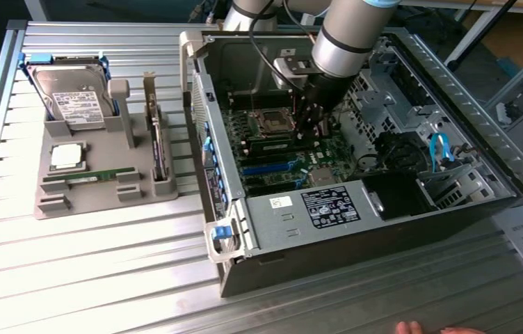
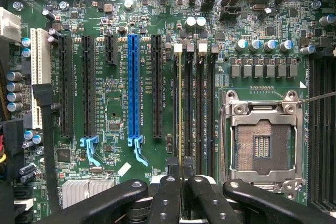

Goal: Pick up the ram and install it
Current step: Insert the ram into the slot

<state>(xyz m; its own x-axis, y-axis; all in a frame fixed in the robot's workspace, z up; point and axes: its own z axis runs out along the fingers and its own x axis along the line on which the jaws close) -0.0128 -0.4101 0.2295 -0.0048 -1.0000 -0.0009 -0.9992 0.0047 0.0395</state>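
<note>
- Jaws clenched on the long, slim green ram stick (image 2: 180,108), which is edge-on along the outermost black memory slot.
- Three narrow black plastic slots (image 2: 200,108) run just beside it, with the square silver processor socket (image 2: 261,145) beyond.

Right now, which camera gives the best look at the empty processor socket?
The wrist view: the processor socket faces the camera squarely, metal frame and contact field plain to see. The exterior view shows it at a slant inside the computer case, close beside the arm.
</note>
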